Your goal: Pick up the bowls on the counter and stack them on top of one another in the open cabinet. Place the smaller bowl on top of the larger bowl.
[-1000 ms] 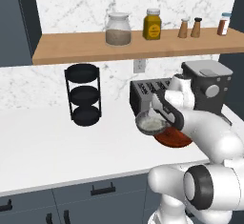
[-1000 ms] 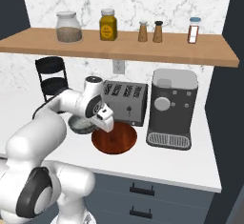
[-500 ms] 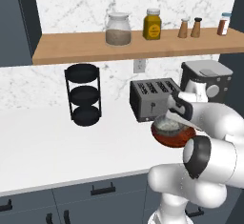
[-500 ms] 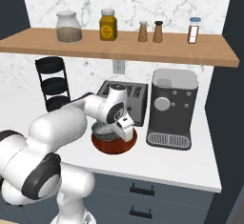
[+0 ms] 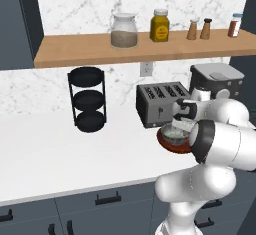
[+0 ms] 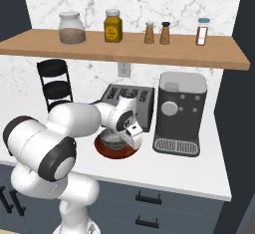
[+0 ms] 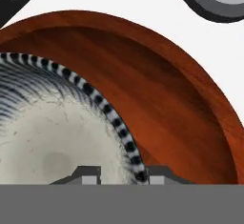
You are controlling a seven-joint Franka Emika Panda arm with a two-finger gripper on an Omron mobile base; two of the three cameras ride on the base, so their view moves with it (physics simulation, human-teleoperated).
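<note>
grey bowl (image 7: 52,142) inside red-brown bowl (image 7: 162,94), no legible writing

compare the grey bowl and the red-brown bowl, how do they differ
Width: the grey bowl is clearly narrower than the red-brown bowl, whose rim rings it.
Look: the grey bowl has a pale speckled inside and a black-and-white striped rim; the red-brown bowl is glossy and plain.
Place: the red-brown bowl sits on the counter; the grey bowl sits inside it, with the gripper astride its rim.
Both are round and upright.
</note>
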